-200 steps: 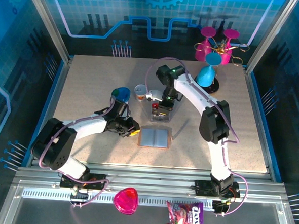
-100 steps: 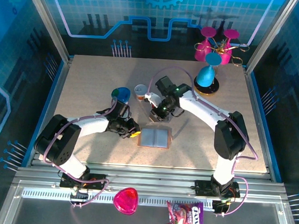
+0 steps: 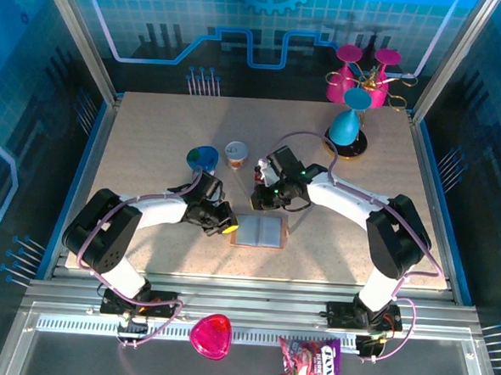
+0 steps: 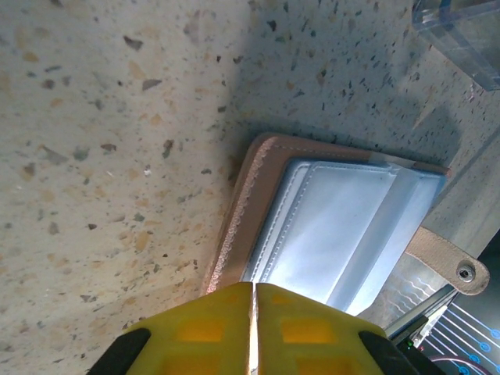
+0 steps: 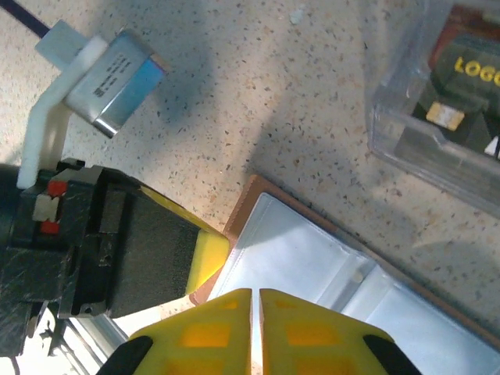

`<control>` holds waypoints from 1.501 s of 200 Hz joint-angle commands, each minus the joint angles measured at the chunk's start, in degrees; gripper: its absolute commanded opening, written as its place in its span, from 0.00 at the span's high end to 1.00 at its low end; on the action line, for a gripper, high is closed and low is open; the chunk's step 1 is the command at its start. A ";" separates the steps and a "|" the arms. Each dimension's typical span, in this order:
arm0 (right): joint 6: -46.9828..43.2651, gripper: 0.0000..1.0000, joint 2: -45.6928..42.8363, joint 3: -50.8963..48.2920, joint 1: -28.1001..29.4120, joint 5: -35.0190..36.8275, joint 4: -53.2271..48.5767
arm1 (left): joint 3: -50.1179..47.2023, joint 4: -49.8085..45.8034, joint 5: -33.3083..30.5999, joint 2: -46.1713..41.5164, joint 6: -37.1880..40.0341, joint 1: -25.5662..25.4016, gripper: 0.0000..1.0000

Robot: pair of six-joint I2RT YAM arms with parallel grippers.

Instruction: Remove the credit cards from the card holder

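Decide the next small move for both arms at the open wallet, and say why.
Probably keep the left gripper at the card holder's edge and move the right gripper down to the card holder: it lies open with no card showing in its blue-grey lining, and a dark card sits inside the clear container.

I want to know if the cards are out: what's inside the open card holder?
The card holder lies open, showing pale blue-grey lining and no card edge. Inside its pockets is hidden. A dark card with yellow lettering sits in the clear container.
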 commanded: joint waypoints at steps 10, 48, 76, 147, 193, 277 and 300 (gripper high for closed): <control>9.57 0.90 -1.31 -2.90 0.80 -2.42 3.32 | 0.44 0.04 0.13 0.65 -0.27 -0.36 0.94; 9.63 0.85 1.13 -2.38 1.67 -4.09 1.54 | -0.03 -0.04 0.25 0.49 -0.17 -0.39 0.98; 10.31 0.83 2.60 -2.26 2.31 -4.27 1.06 | -0.23 -0.60 -0.08 -0.20 0.10 -0.40 0.99; 11.78 0.83 5.41 -2.18 3.61 -5.77 1.50 | -2.18 0.34 -0.10 -0.86 -0.37 -0.37 0.99; 12.18 0.79 7.22 -1.98 4.75 -6.18 1.28 | -3.74 0.87 -0.11 -1.01 -0.53 -0.39 0.99; 11.87 0.67 9.52 -2.00 5.47 -5.07 0.04 | -4.19 0.77 -0.19 -1.27 -0.43 -0.34 0.99; 11.20 0.67 9.76 -1.92 5.47 -3.64 -1.43 | -4.30 0.66 -0.32 -1.28 -0.43 -0.34 0.99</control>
